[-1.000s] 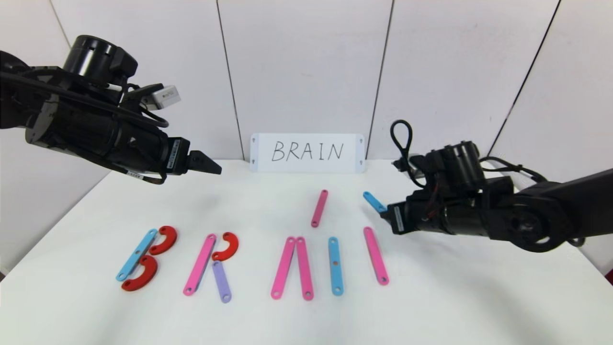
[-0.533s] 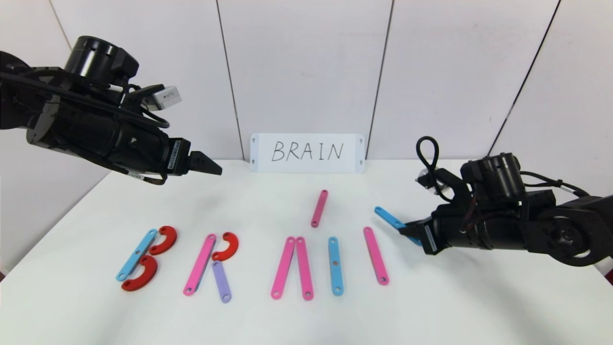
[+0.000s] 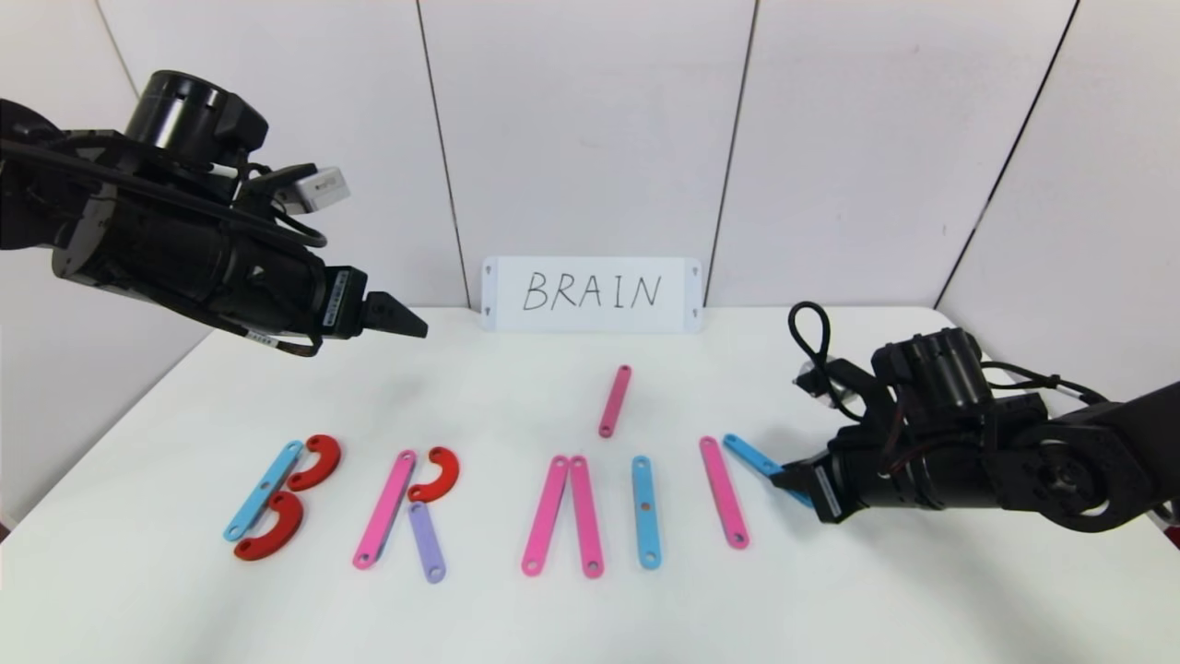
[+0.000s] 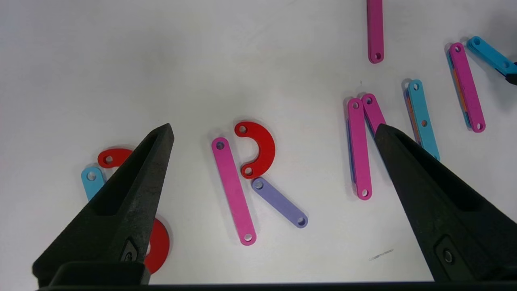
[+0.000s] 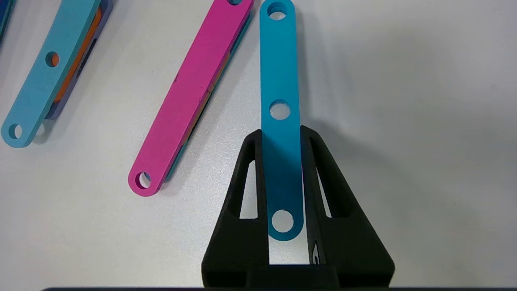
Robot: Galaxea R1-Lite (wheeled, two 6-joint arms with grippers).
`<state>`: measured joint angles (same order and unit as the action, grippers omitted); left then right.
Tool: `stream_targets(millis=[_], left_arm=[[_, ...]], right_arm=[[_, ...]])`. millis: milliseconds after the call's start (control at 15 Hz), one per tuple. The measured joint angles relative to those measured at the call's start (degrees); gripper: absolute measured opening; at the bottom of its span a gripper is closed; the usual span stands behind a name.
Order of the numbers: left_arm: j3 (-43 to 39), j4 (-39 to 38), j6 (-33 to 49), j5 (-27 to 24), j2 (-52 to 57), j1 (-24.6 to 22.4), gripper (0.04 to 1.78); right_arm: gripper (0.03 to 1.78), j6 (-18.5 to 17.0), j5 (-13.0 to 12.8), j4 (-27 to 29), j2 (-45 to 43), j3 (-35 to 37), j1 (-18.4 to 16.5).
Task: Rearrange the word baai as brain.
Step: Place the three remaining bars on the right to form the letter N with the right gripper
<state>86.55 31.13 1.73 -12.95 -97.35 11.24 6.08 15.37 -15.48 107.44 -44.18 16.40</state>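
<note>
A: Right pincer (image 3: 791, 480) is carrying the blue strip (image 3: 751, 456) down beside the pink strip (image 3: 723, 492), clenched on one end.
B: Left pincer (image 3: 406, 319) is hanging released above the surface (image 3: 516, 618).
A: Advice: be laying it as N's diagonal, ends meeting. White card (image 3: 591, 293) is reading "BRAIN".

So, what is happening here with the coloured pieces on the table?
The robot is spelling BRAIN with flat plastic pieces, copying the white card. B, R, A and I are laid out, though the A lacks its crossbar. The right gripper is shut on a blue strip, bringing it next to the pink strip to build the N. A spare pink strip lies behind the row. The left gripper hangs open above the table, idle.
</note>
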Motion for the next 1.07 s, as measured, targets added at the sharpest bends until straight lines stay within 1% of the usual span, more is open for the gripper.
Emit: stream_targets(millis=[267, 333, 533, 667, 867, 1067], left_arm=[[0.0, 0.0, 0.0, 0.0, -0.1, 0.0, 1.74], [0.0, 0.0, 0.0, 0.0, -0.1, 0.0, 1.74], [0.0, 0.0, 0.0, 0.0, -0.2, 0.0, 1.74], [0.0, 0.0, 0.0, 0.0, -0.2, 0.0, 1.74], [0.0, 0.0, 0.0, 0.0, -0.2, 0.0, 1.74], [0.0, 0.0, 0.0, 0.0, -0.2, 0.1, 1.74]], right_arm=[[0.28, -0.1, -0.1, -7.3, 1.3, 1.9, -0.1], [0.28, -0.1, -0.1, -8.1, 1.7, 2.2, -0.1], [0.28, 0.1, -0.1, -8.2, 2.5, 2.7, -0.1], [0.28, 1.5, 0.2, -8.2, 2.6, 2.8, -0.3], [0.28, 1.9, 0.5, -8.3, 2.7, 3.1, -0.3], [0.28, 1.9, 1.4, -8.3, 2.8, 3.3, -0.4]])
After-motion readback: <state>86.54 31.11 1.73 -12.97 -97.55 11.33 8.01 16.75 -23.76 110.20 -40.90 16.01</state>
